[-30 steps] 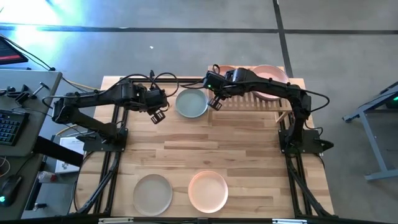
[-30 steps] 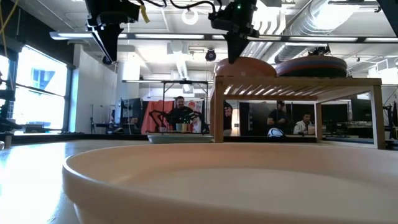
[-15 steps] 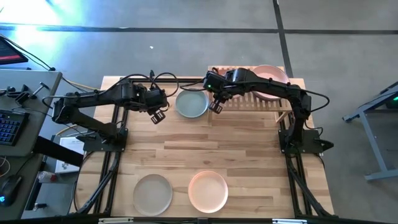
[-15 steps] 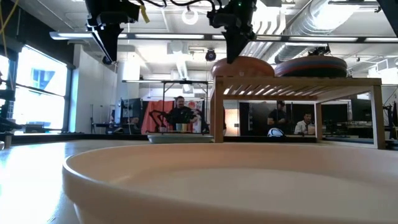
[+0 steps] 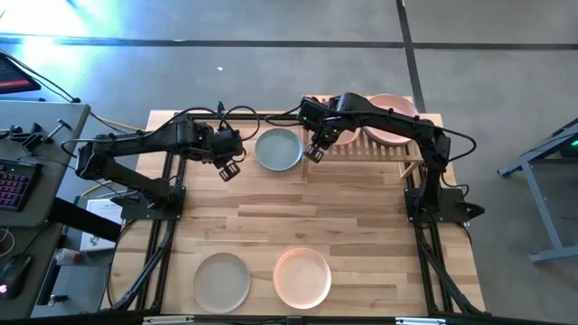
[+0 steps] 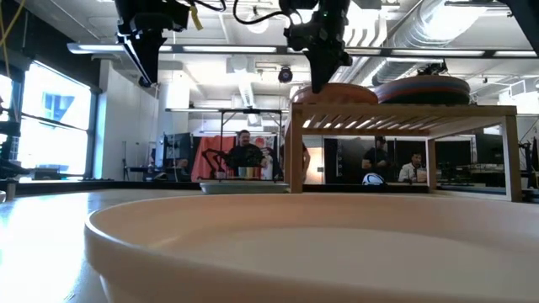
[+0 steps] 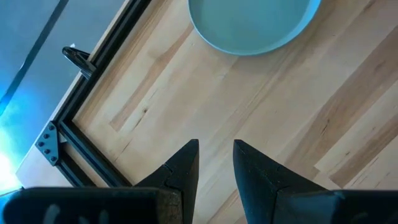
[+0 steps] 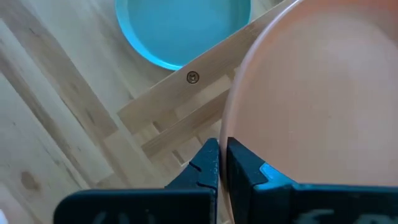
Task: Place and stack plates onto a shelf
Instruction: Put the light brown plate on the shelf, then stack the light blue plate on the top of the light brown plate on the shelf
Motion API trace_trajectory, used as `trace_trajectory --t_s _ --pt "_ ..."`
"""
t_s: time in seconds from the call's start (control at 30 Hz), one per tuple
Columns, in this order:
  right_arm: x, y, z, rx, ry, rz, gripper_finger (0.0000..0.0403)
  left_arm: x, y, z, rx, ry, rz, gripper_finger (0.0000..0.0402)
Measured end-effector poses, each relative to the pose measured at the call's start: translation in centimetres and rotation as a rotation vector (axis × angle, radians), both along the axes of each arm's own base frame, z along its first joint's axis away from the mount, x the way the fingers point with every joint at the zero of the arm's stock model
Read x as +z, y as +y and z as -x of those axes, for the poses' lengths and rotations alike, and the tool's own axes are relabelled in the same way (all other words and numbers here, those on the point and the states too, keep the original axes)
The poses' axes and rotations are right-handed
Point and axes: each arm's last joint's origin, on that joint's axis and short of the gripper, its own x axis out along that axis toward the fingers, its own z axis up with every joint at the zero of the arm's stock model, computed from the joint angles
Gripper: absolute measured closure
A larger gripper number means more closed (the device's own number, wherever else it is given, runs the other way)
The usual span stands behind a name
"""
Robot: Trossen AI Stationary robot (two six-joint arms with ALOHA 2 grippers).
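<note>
Writing: no readable label or brand is showing on any plate, the rack or the arms.
Shelf (image 5: 366, 144): a low rack of light wooden slats is standing at the table's far edge; a screw head is showing in one rail in the right wrist view.
Plates on shelf: a peach plate (image 8: 323, 93), round, shallow and matte, is lying on the slats at the rack's left end; a pink plate (image 5: 394, 110) is topping a stack on the right, whose lower rims look rust and blue in the low view, though they are hard to separate.
Right gripper (image 5: 316, 149): its fingers are pressing together at the peach plate's rim; whether they are pinching it is unclear.
Left gripper (image 5: 229, 168): it is hanging released over bare wood, left of the pale grey-blue plate (image 5: 277, 150).
Table (image 5: 361, 217): butcher-block boards are carrying a beige-grey plate (image 5: 222, 281) and another peach-toned plate (image 5: 302, 276) at the near edge.
Cut off: that near plate is filling the low view's foreground.
</note>
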Motion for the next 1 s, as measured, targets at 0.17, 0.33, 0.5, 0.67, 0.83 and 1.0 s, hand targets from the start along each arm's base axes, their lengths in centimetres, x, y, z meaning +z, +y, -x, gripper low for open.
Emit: trace_trajectory --t_s 0.17,0.33,0.5,0.67,0.83,1.0 --pt "0.0 -0.3 0.1 -0.004 -0.005 -0.020 0.0403 0.0 0.0 0.0 -0.004 -0.003 0.015 0.0312" --pt "0.0 -0.5 0.2 0.002 -0.001 -0.015 0.0397 0.0 -0.1 0.0 -0.005 -0.003 0.021 0.0312" --pt "0.0 -0.5 0.2 0.002 0.000 -0.015 0.0368 0.0 -0.1 0.0 -0.006 -0.003 0.021 0.0312" --pt "0.0 -0.5 0.1 -0.001 -0.005 -0.014 0.0344 0.0 -0.1 0.0 -0.007 -0.003 0.021 0.0312" --pt "0.6 -0.2 0.0 -0.016 -0.047 -0.045 0.0339 0.0 -0.1 -0.1 -0.047 0.012 0.014 0.0312" --pt "3.2 1.1 -0.2 -0.006 -0.145 -0.061 0.0339 0.0 0.1 -0.9 -0.142 -0.014 -0.019 0.0312"
